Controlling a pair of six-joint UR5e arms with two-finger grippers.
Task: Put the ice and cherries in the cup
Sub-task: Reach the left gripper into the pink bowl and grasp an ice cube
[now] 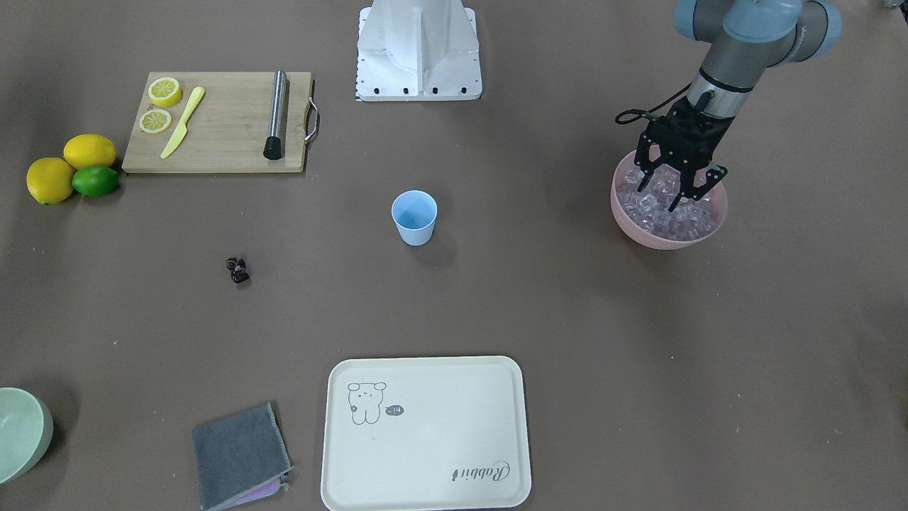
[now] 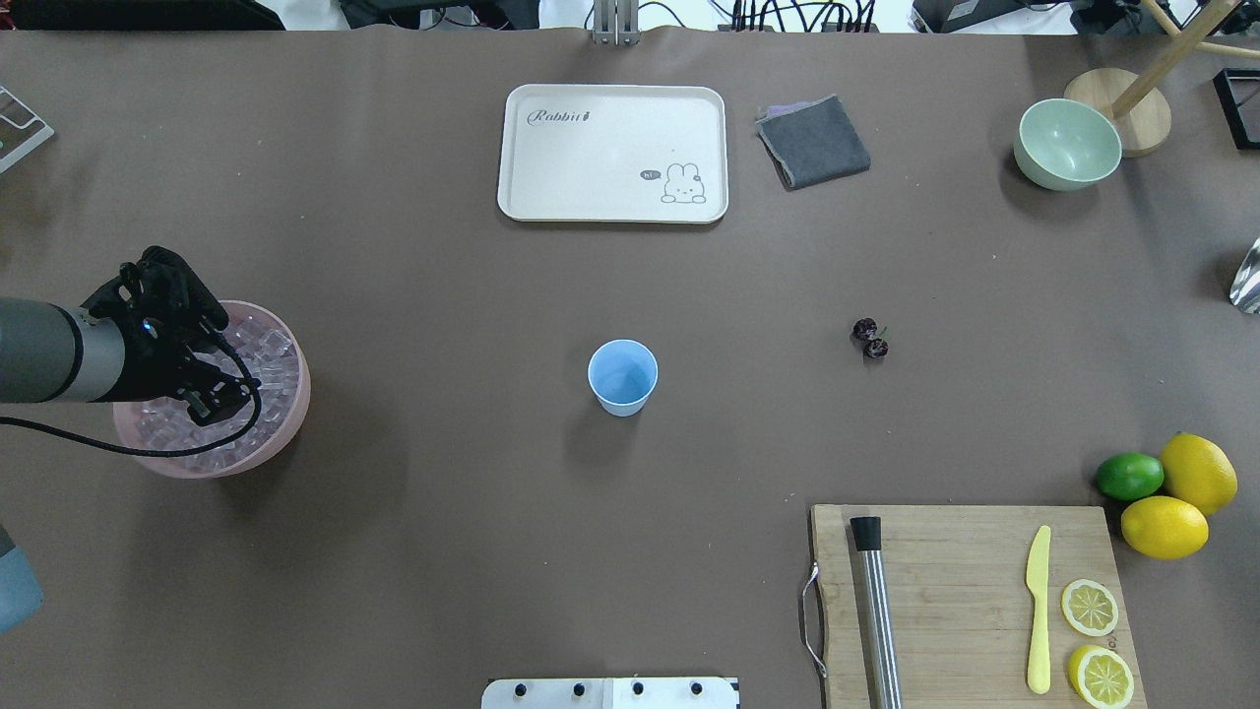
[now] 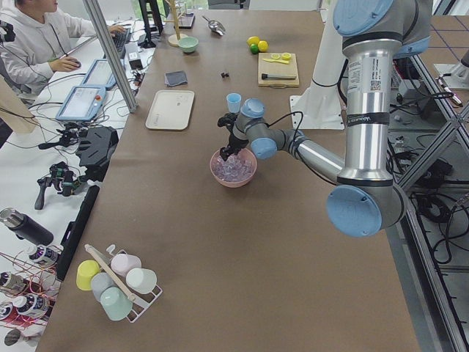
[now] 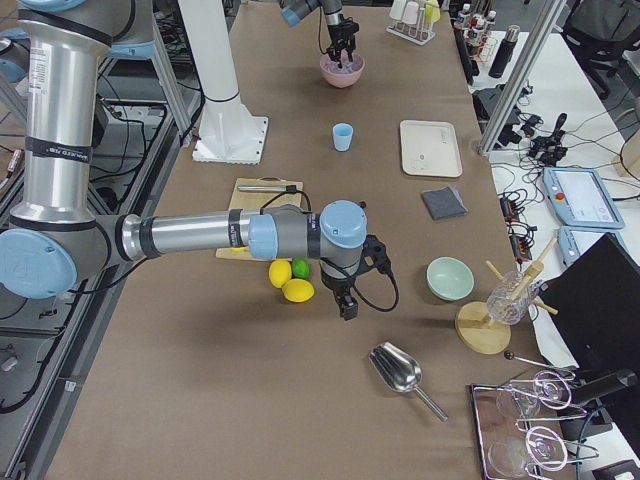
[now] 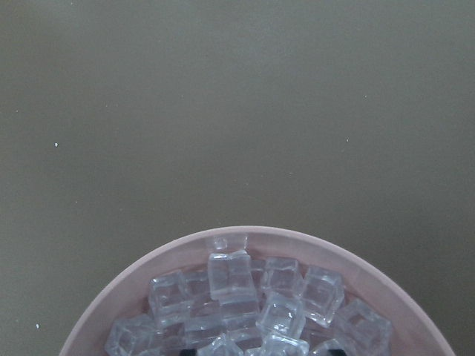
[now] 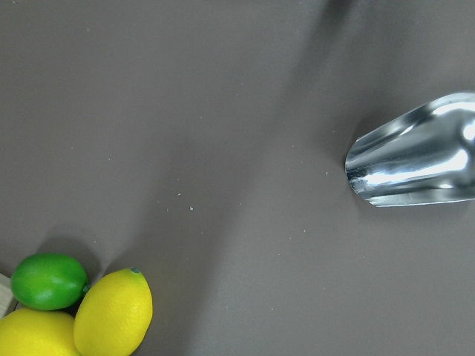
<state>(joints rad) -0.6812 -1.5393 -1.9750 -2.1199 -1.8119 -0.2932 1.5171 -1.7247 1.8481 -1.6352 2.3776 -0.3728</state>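
The light-blue cup (image 1: 414,216) stands upright in the middle of the table, also in the overhead view (image 2: 622,376). The dark red cherries (image 1: 237,270) lie on the table apart from it, also in the overhead view (image 2: 870,338). Clear ice cubes (image 1: 663,209) fill a pink bowl (image 1: 656,240); the left wrist view shows the heap (image 5: 252,300). My left gripper (image 1: 667,191) is open, its fingers just above the ice. My right gripper (image 4: 345,303) hovers over the table beside the lemons; it is open.
A cream tray (image 2: 612,153), a grey cloth (image 2: 813,141) and a pale green bowl (image 2: 1067,144) lie at the far side. A cutting board (image 2: 970,601) carries lemon slices, a yellow knife and a metal muddler. Lemons and a lime (image 2: 1130,476) sit beside it. A metal scoop (image 6: 415,159) lies near my right gripper.
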